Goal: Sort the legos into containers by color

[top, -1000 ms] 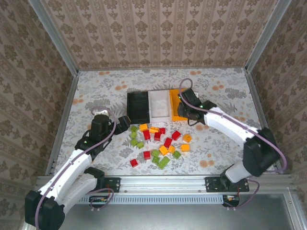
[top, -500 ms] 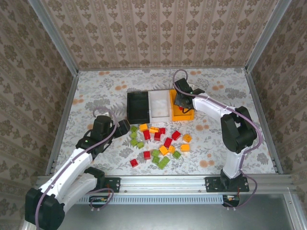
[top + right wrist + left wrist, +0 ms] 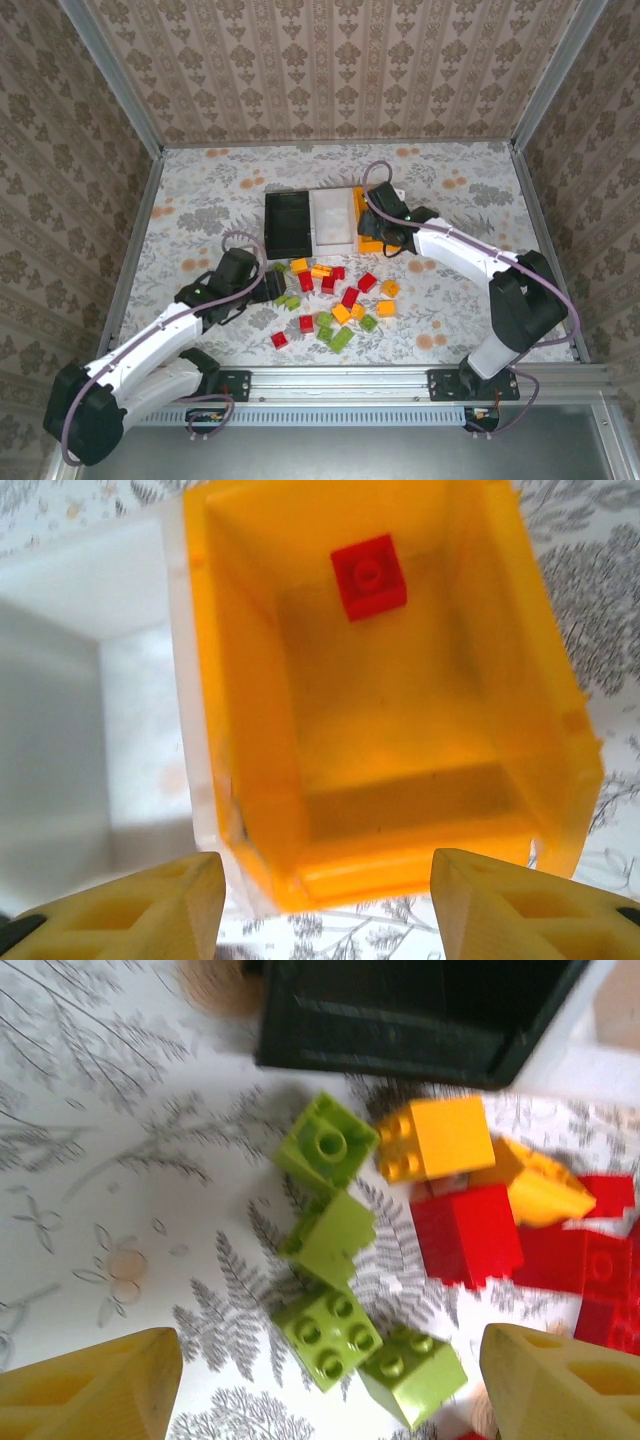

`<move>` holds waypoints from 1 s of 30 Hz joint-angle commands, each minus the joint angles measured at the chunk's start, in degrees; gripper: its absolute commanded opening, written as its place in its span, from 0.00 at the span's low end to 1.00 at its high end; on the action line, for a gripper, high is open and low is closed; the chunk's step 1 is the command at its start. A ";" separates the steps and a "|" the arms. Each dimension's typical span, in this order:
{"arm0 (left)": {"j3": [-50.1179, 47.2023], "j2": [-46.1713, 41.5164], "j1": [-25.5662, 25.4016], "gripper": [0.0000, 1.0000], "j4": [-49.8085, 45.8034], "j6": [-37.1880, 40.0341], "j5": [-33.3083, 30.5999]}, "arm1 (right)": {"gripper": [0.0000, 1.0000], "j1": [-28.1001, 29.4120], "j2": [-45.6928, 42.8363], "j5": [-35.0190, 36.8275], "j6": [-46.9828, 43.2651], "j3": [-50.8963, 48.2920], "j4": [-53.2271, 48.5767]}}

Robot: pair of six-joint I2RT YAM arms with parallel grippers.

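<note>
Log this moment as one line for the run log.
left gripper open over green legos | right gripper open above orange bin | red lego lying in orange bin

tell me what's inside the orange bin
The orange bin holds one red lego on its floor, in the right wrist view; nothing else shows. In the top view the right gripper covers most of it.

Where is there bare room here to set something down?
Bare: the far strip of table behind the bins, and the right side past the orange bin. Crowded: the legos in front of the bins, by the left gripper.
</note>
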 commanded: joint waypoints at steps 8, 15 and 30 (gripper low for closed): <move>-2.35 2.36 -14.88 0.82 -3.50 -2.02 -3.57 | 0.58 0.11 -6.03 -0.98 1.14 -8.64 2.57; 1.16 8.55 -18.85 0.81 -2.82 -1.00 -3.45 | 0.58 0.11 -6.99 -0.80 0.86 -9.71 2.56; 8.61 17.73 -28.20 0.83 -3.48 1.29 -6.71 | 0.59 -0.85 -8.64 -0.70 0.69 -12.07 3.23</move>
